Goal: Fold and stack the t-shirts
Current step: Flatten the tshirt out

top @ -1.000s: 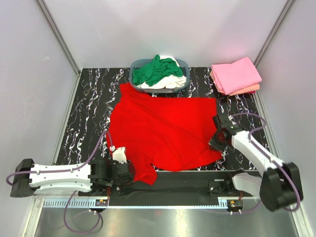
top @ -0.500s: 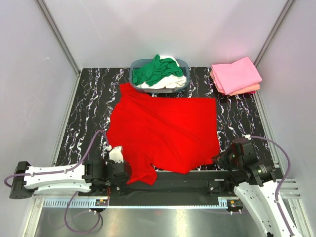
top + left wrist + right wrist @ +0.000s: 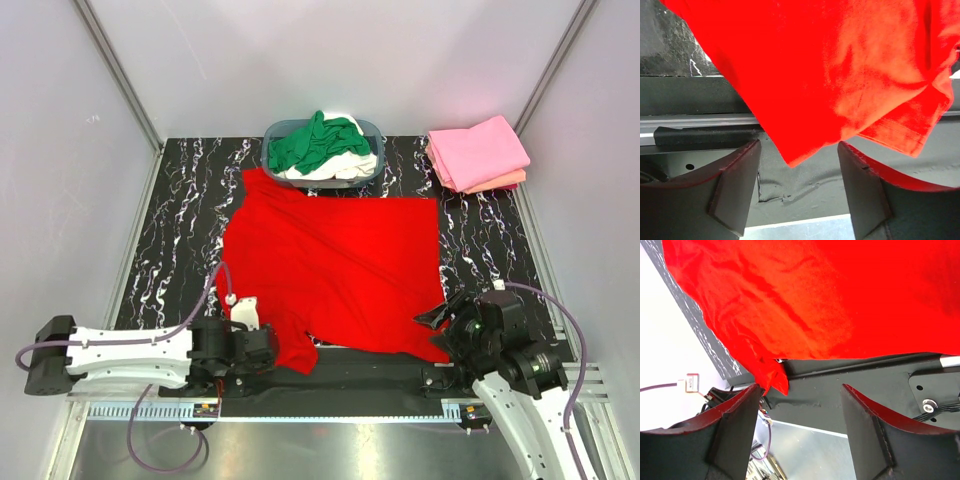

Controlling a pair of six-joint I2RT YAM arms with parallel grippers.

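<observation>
A bright red t-shirt (image 3: 335, 265) lies spread flat across the black marbled table (image 3: 180, 230). My left gripper (image 3: 266, 352) stands open at the shirt's near left corner. In the left wrist view the red t-shirt's (image 3: 830, 65) point hangs just above the gap of that gripper (image 3: 799, 195), touching neither finger. My right gripper (image 3: 437, 320) is open at the near right corner. In the right wrist view the red t-shirt (image 3: 815, 295) lies beyond the open gripper (image 3: 800, 435), with a bunched fold by the left finger (image 3: 735, 430).
A blue-grey basket (image 3: 268, 152) at the back centre holds a green shirt (image 3: 312, 140) on a white one (image 3: 345, 168). A folded pink and salmon stack (image 3: 478, 153) lies at the back right. The dark base rail (image 3: 370, 375) runs along the near edge.
The right arm drew back to the near edge, dragging the shirt's near right corner with it, then opened and let go. The left jaws opened wider at the near left corner.
</observation>
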